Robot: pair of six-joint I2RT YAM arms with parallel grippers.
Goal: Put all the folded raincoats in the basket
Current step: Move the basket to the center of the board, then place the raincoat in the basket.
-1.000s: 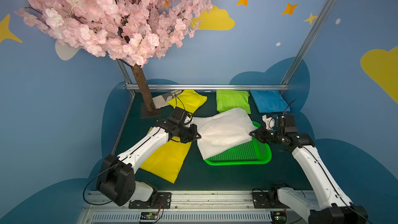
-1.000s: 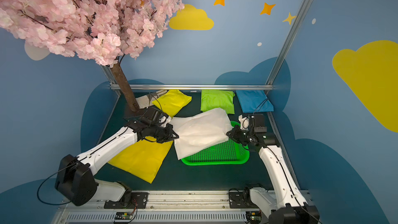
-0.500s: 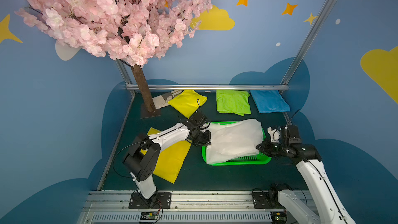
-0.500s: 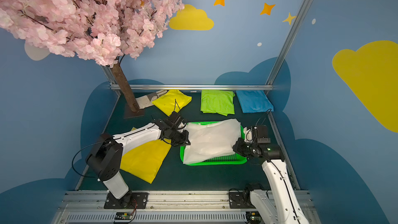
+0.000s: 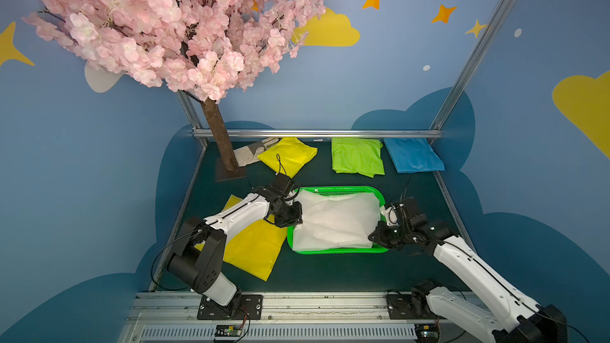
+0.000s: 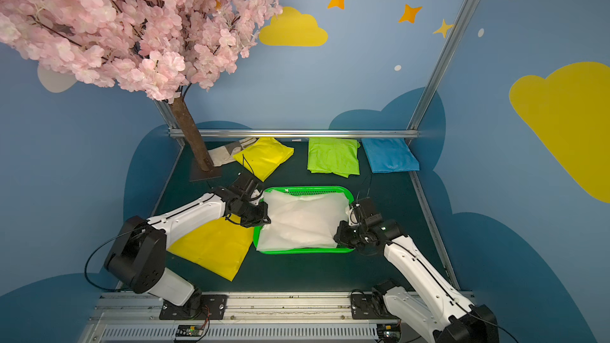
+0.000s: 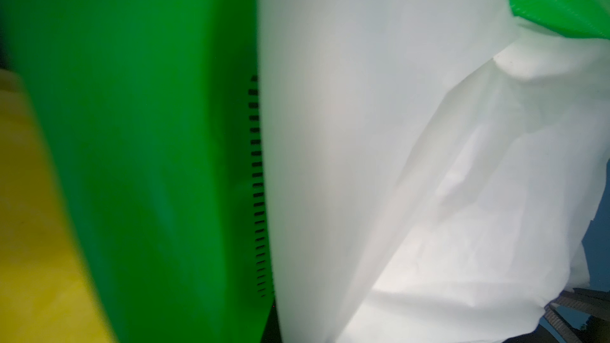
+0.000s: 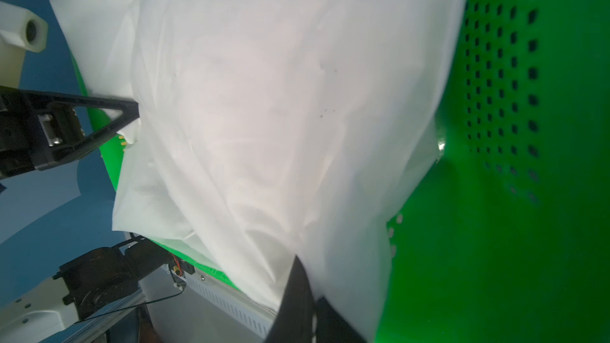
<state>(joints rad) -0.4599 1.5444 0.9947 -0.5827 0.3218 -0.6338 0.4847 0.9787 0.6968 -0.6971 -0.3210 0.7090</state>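
In a top view the folded raincoat (image 5: 335,222), white and puffy, lies in the basket (image 5: 340,251) and covers nearly all of its floor. Only a strip of mesh shows along the far wall. The left gripper (image 5: 294,217) sits at the raincoat's left edge, over the basket's rim. The right gripper (image 5: 376,238) is at its near right corner.

The basket stands on the dark green table (image 5: 330,275), just beside a flat yellow sheet (image 5: 254,252) that lies under the left arm. Along the back rail are a yellow bundle (image 5: 287,156), a lime bundle (image 5: 358,156) and a blue bundle (image 5: 412,158), all well apart from the basket. A pink blossom tree (image 5: 165,28) stands in the far left corner, and the blue walls are painted with clouds and stars. Both top views give the same layout.

The left wrist view is close and blurred. It shows white raincoat (image 7: 396,160) against the basket's slotted green wall (image 7: 148,160), with the yellow sheet (image 7: 33,226) beyond. Dark fingertips show at the bottom right corner.

The right wrist view adds the grip itself. The left gripper (image 8: 133,111) is pinched together on a tuck of the raincoat's edge. The right gripper's dark finger (image 8: 297,295) presses into the fabric (image 8: 264,110), closed on that corner. Bare perforated basket floor (image 8: 511,94) shows just beside the raincoat.
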